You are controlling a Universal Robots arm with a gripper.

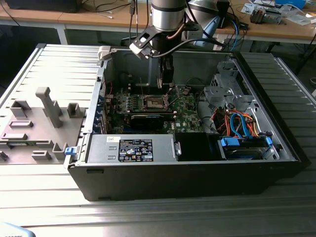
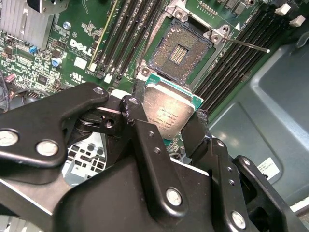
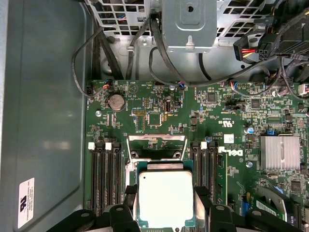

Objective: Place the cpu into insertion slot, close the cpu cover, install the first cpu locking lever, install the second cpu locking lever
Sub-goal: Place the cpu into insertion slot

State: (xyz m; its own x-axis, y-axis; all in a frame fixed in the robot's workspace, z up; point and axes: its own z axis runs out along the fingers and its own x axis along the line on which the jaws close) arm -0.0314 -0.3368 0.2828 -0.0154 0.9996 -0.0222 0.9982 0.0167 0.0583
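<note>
My gripper (image 1: 167, 82) hangs inside the open computer case, just above the green motherboard (image 1: 188, 111). It is shut on the cpu (image 2: 169, 108), a flat square chip with a dull silver top, held by two opposite edges between the black fingers (image 2: 200, 126). The first wrist view shows the same cpu (image 3: 165, 198) in the gripper (image 3: 165, 195). The insertion slot (image 2: 179, 50) lies uncovered a short way beyond the chip, its dark centre exposed. The cpu cover (image 3: 156, 144) stands raised at the slot's side toward the drive cage. A thin locking lever (image 2: 247, 44) sticks out beside the slot.
Rows of long memory slots (image 2: 126, 34) flank the socket on both sides. A finned heatsink (image 3: 280, 152) sits on the board. The power supply (image 1: 131, 148) and a drive cage with coloured cables (image 1: 242, 124) occupy the case front and right. Grey fixtures (image 1: 47, 106) stand on the table.
</note>
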